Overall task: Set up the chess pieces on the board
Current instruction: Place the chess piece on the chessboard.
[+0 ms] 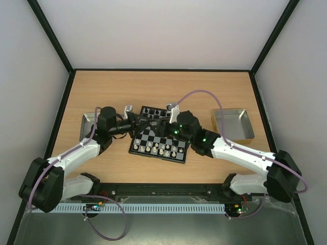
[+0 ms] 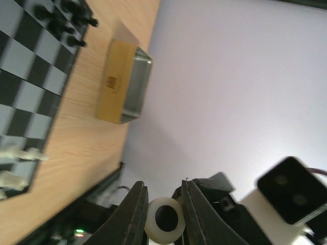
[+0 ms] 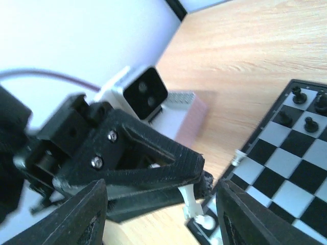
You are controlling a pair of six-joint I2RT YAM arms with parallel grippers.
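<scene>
The board [image 1: 153, 137] lies mid-table, with white chess pieces [image 1: 158, 149] on its near rows and black ones [image 1: 153, 112] at the far edge. My two grippers meet tip to tip above its far left part. The left gripper [image 1: 144, 122] [image 2: 162, 190] is shut on a white piece [image 2: 163, 219], whose round dark-centred base faces the camera. In the right wrist view that white piece [image 3: 190, 199] hangs from the left fingertips [image 3: 204, 178]. The right gripper [image 1: 162, 125] [image 3: 162, 199] stands open, with a finger either side of the left gripper's tips and not touching the piece.
A metal tray [image 1: 233, 124] [image 2: 125, 81] sits right of the board. Another tray [image 1: 89, 125] [image 3: 189, 122] lies to the left, under the left arm. Black pieces [image 3: 296, 94] [image 2: 66, 20] and white ones [image 2: 20, 153] stand on the board [image 3: 286, 163] [image 2: 25, 92].
</scene>
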